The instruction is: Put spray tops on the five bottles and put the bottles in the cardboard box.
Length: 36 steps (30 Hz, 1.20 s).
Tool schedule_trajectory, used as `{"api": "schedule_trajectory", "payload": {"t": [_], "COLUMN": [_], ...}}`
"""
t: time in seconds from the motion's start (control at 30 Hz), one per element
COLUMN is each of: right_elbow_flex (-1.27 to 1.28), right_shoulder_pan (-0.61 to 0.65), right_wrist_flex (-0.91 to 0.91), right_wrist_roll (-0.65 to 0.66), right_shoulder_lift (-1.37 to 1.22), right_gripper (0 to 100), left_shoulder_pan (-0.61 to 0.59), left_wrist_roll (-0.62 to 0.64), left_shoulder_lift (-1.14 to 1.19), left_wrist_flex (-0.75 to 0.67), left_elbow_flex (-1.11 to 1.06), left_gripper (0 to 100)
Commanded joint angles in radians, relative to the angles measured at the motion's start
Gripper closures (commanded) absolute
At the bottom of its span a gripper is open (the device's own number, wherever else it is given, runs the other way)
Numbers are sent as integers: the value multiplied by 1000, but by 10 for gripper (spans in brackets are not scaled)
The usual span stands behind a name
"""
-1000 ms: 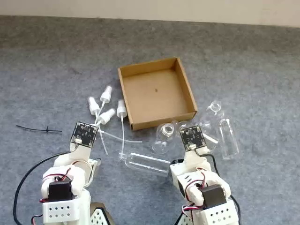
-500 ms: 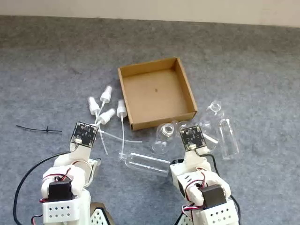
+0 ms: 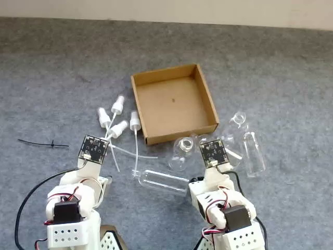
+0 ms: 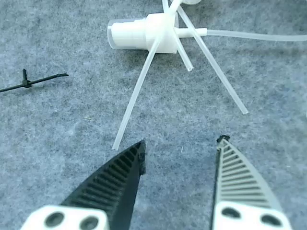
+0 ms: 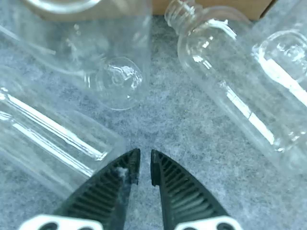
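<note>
Lying near the cardboard box (image 3: pixel 208 98) are bottles (image 3: pixel 253 152) and spray tops (image 3: pixel 118 128).

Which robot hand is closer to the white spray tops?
Left. The left gripper is open just short of the spray tops. The right gripper sits among the bottles, farther away.

**Legible text: none**

Nothing readable anywhere. The cardboard box (image 3: pixel 182 133) has plain brown walls; the bottles (image 5: pixel 225 86) are clear, unlabelled; the spray tops (image 4: pixel 144 33) plain white. Marks on the arms' circuit boards (image 3: pixel 94 148) too small to read.
</note>
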State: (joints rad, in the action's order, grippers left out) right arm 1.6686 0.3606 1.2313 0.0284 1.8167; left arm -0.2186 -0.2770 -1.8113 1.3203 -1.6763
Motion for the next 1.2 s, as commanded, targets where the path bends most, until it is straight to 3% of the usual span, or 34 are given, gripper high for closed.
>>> {"api": "schedule_trajectory", "payload": {"t": [0.0,1.17], "right_elbow_flex": [127,124], "right_shoulder_pan": [-4,-15], "right_wrist_flex": [4,4], "right_wrist_roll": [6,12], "right_shoulder_lift": [8,8], "right_gripper": [978,978], "left_shoulder_pan": [12,4], "left_wrist_roll": [-5,-8], "left_shoulder_lift": [-13,-13], "left_wrist_flex": [6,8], "left_elbow_flex": [-19,-19], "left_gripper": [782,783]}}
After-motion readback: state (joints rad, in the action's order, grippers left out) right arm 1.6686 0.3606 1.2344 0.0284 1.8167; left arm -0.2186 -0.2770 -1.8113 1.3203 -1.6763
